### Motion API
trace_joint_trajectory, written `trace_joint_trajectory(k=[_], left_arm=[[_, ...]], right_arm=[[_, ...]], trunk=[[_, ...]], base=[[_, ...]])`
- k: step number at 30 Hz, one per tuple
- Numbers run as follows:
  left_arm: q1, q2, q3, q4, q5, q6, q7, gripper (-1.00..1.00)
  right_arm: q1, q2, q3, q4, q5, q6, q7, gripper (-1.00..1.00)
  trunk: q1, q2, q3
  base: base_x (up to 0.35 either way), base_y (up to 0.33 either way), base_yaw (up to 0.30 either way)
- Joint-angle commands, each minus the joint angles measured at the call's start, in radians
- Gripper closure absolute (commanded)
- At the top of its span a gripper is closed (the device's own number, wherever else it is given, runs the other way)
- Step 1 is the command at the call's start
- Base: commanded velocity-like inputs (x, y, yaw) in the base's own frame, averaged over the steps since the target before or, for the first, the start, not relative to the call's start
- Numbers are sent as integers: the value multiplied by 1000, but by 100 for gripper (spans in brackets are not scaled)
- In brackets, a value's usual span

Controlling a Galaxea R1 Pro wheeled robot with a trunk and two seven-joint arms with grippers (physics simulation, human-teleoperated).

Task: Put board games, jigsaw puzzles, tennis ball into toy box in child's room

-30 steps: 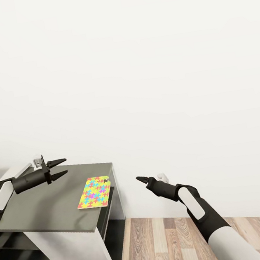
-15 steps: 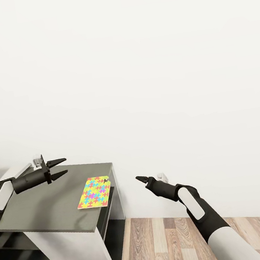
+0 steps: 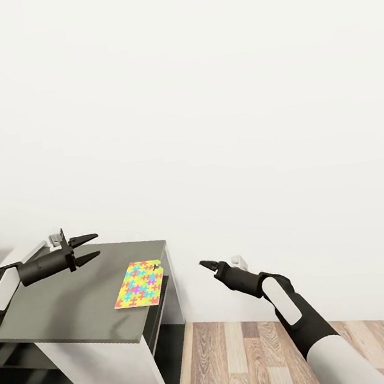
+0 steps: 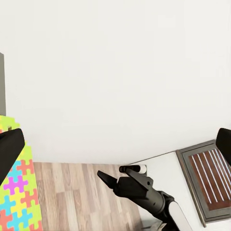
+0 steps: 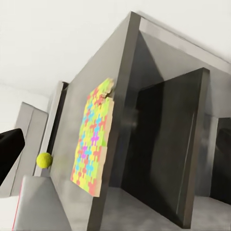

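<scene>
Left pincer (image 3: 91, 247) wide above desk (image 3: 61, 304), puzzle (image 3: 139, 284) at its 4 o'clock by desk edge, right pincer (image 3: 206, 265) off desk, open, ball (image 5: 44, 160) on desk.

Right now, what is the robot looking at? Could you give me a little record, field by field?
Place: a room corner with a white wall and wood floor
Table: dark grey top, open shelves on its side
Puzzle: bright, flat on the table by its right edge, one corner a little over it
Ball: yellow-green, on the table, seen in the right wrist view
Left hand: open, empty, above the table
Right hand: off the table's right side, in the air, holding nothing; looks open
Toy box: cannot tell from these views
</scene>
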Motion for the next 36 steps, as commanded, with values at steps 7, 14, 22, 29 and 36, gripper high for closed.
trace_joint_trajectory(k=[7,14,22,29,36], left_arm=[[-1,1,-3,1,2,3,-4,-100],[-1,1,-4,1,2,3,-4,-100],[-1,1,-4,1,2,3,-4,-100],[-1,1,-4,1,2,3,-4,-100],[-1,1,-4,1,2,3,-4,-100]], right_arm=[[-1,1,75,1,-5,-28,2,-100],[-1,6,128,22,-8,-54,6,-100],[-1,10,131,26,-12,-94,6,-100],[-1,10,132,25,-13,-117,6,-100],[-1,10,132,25,-13,-120,6,-100]], trunk=[[8,-15,-7],[8,-15,-7],[8,-15,-7],[8,-15,-7],[8,-15,-7]], base=[[0,0,0],[0,0,0],[0,0,0],[0,0,0],[0,0,0]])
